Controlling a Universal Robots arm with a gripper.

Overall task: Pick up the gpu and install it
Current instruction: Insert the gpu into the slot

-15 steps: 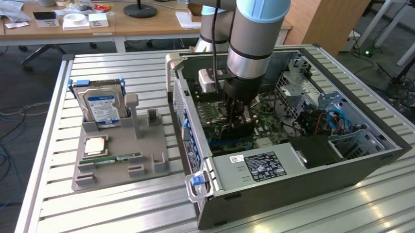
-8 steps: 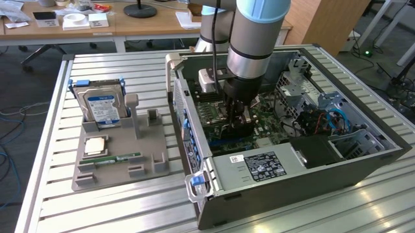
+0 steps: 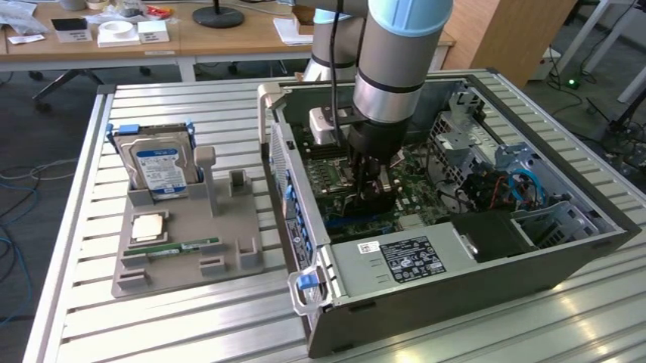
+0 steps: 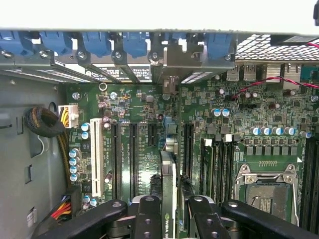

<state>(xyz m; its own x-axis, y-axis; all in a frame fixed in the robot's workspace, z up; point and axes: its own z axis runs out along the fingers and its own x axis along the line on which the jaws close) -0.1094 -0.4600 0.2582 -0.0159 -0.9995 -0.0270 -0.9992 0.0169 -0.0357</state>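
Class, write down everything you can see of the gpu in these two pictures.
In the wrist view the gpu is seen edge-on: a thin card with a grey-green edge and a small green logo low on it. It stands on edge between the gripper's black fingers, which close on its two faces. It sits inside the open computer case, just over the green motherboard, in line with the long black slots. Whether it is seated in a slot cannot be told.

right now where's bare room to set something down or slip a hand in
In the exterior view the table is bare below the grey holder and above the hard drive. The strip between holder and computer case is narrow. Inside the case it is crowded around the gripper, shut on the gpu.
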